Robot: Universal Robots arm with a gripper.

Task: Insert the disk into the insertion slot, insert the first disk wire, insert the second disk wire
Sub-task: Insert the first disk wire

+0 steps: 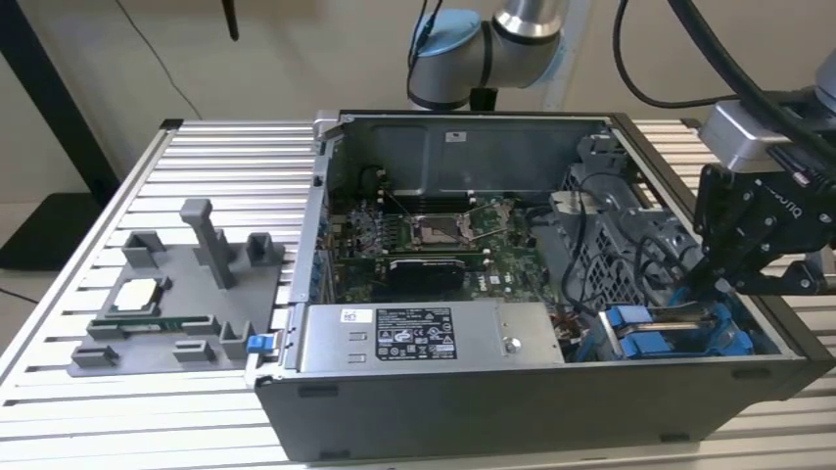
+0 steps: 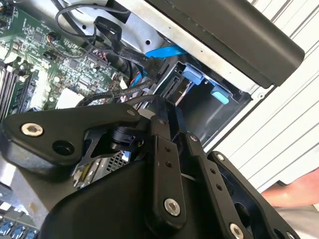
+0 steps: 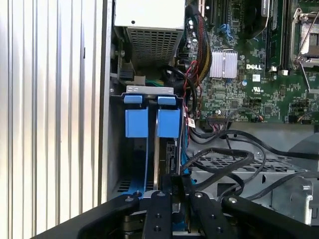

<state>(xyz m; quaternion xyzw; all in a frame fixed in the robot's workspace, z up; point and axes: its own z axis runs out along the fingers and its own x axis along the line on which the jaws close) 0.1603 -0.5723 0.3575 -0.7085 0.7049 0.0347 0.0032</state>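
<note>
Disk (image 3: 165,154) sits in the insertion slot (image 3: 149,89); tool (image 3: 177,181) hangs just above.

Blue slot rails (image 3: 137,123), green motherboard (image 3: 239,89), black cables (image 3: 224,154), silver ribbed table (image 3: 50,99)

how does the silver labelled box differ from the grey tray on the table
The silver box sits inside the computer case; the grey tray lies outside on the slatted table, at the exterior view's left. The box is shiny metal with a black-and-white label; the tray is matte, with upright posts and a chip on it. Both are roughly rectangular.
</note>
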